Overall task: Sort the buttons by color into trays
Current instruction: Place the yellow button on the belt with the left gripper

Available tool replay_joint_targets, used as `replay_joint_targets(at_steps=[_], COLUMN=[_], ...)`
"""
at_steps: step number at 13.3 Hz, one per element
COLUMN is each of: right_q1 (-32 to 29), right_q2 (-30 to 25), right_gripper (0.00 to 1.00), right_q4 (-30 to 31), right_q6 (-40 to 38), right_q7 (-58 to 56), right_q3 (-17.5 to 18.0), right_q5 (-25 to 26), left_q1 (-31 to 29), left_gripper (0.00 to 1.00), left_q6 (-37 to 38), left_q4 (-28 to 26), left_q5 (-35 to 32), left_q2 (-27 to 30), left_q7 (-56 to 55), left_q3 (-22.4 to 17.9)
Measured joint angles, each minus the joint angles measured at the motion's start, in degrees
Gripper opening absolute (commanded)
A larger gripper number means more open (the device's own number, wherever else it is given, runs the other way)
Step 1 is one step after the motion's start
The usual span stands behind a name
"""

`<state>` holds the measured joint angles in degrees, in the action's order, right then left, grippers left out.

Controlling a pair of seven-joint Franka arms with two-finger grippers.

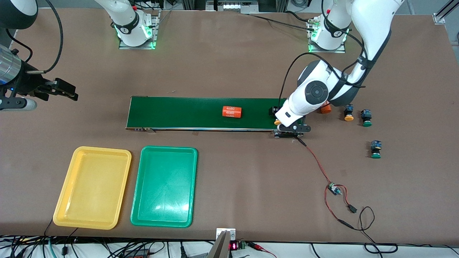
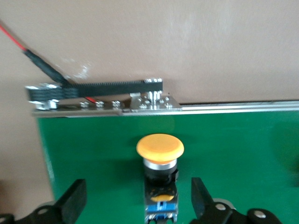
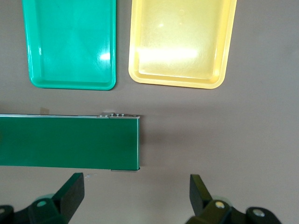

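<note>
- Right gripper (image 1: pixel 73 94) hangs over bare table off the conveyor belt's (image 1: pixel 186 113) right-arm end, at about nine o'clock from the belt; its fingers (image 3: pixel 70 193) are spread wide with nothing between them. This arm waits.
- Yellow tray (image 1: pixel 71 211) and green tray (image 1: pixel 143 211) lie side by side, nearer the front camera than the belt, at roughly seven o'clock from it; both hold nothing.
- An orange 4680 cylinder (image 1: pixel 231 111) lies mid-belt; it is no part of the sort.
- Left gripper (image 2: pixel 138 205) sits low over the belt's left-arm end, jaws parted wide on either side of an orange-capped button (image 2: pixel 160 148) lying on the belt, touching neither finger.
- At about three o'clock from the belt, on the table: another orange-capped button (image 1: pixel 348 113), beside it a green-capped button (image 1: pixel 366 118), and a second green-capped button (image 1: pixel 375 149) nearer the camera.
- Handling, as I judge it: the buttons look light, rigid and small; the domed caps are smooth and likely slippery, so pinch the squarer black-and-blue body below the cap.
</note>
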<state>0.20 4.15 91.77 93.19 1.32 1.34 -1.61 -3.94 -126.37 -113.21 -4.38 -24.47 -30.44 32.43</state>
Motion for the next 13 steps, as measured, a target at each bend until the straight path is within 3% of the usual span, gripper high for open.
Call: replay_joint_targets(at_steps=[3, 6, 10, 13], right_q1=[0.0, 0.2, 0.2, 0.7], right_q2=[0.0, -1.2, -10.0, -16.5], right_gripper=[1.00, 1.00, 1.00, 1.00], right_q4=[0.2, 2.2, 14.1, 26.0], right_q6=[-1.0, -2.0, 4.6, 12.9], right_q7=[-0.5, -0.5, -0.5, -0.5], right_q3=[0.0, 0.1, 0.2, 0.7], right_q5=[0.0, 0.0, 0.0, -3.6], left_q1=[-0.4, -2.7, -9.4, -15.8], left_gripper=[1.00, 1.00, 1.00, 1.00], left_q6=[11.0, 16.6, 23.5, 24.3], left_q4=[7.7, 10.9, 11.2, 10.2], left_q5=[0.0, -0.1, -4.4, -10.3], left_q2=[2.0, 2.4, 1.7, 0.1], left_q7=[-1.3, -1.3, 0.4, 8.7], left_q3=[-0.1, -0.7, -1.8, -2.0])
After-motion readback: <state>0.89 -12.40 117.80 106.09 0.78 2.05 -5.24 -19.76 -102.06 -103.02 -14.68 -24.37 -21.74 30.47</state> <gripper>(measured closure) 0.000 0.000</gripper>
